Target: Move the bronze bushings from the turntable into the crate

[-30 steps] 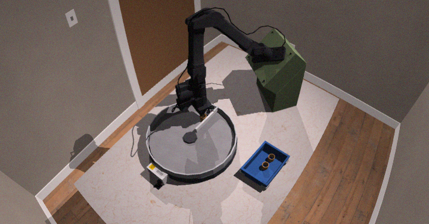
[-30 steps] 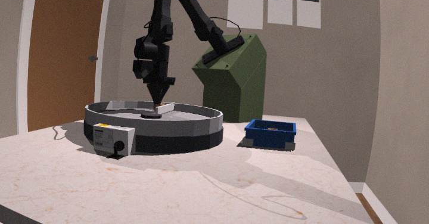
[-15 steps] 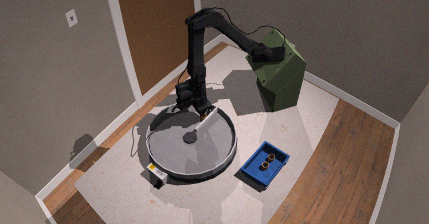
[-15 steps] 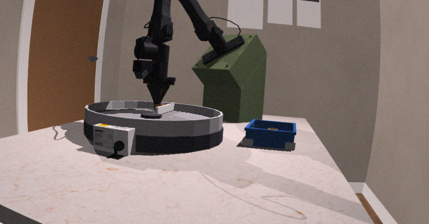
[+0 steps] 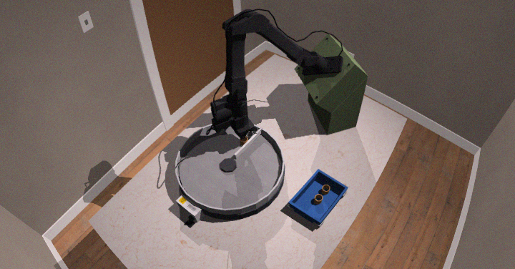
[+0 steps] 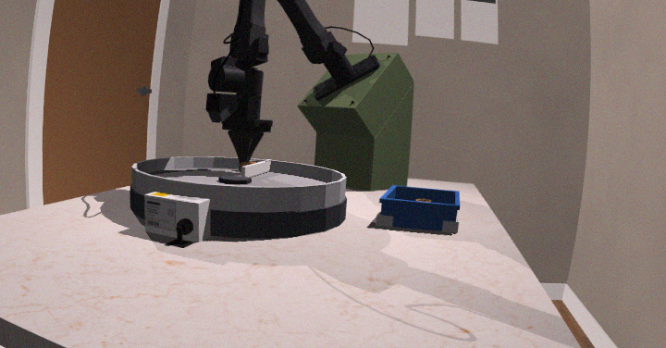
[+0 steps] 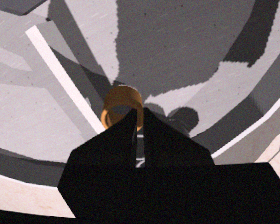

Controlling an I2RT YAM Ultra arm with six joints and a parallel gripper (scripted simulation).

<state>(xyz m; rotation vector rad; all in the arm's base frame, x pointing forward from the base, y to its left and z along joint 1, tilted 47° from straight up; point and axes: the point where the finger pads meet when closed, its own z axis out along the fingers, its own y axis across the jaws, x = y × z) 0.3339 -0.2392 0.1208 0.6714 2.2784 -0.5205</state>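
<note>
Fingers: the gripper (image 5: 245,137) (image 6: 242,160) (image 7: 140,114) points down inside the turntable, its fingers nearly together, pinching the wall of a bronze bushing.
Bronze bushing at the fingertips: this orange-brown ring (image 5: 244,142) (image 6: 250,162) (image 7: 124,94) is over the turntable, with most of its body to one side of the tips; whether it touches the surface, I cannot tell.
Steel: pale rims of steel bushings (image 5: 251,134) (image 7: 140,162) show just behind the fingers, partly hidden; their number is unclear.
Divider: a straight white bar (image 5: 248,142) (image 6: 256,168) (image 7: 61,75) stands close beside the fingers, running inward to a dark round hub (image 5: 227,165) (image 6: 234,180).
Turntable: the round grey turntable (image 5: 230,209) (image 6: 279,197) (image 7: 23,167), with a raised rim, surrounds all of these.
Control box: a pale box with a yellow label (image 5: 188,205) (image 6: 160,212) sits against the turntable's outer side, across the hub from the fingers.
Crate: the blue crate (image 5: 306,213) (image 6: 419,216) is well apart from the fingers, outside the turntable; two bronze bushings (image 5: 322,194) (image 6: 423,200) are in it, close together.
Pedestal: a green pedestal (image 5: 346,111) (image 6: 345,154) beyond the turntable bears the arm.
</note>
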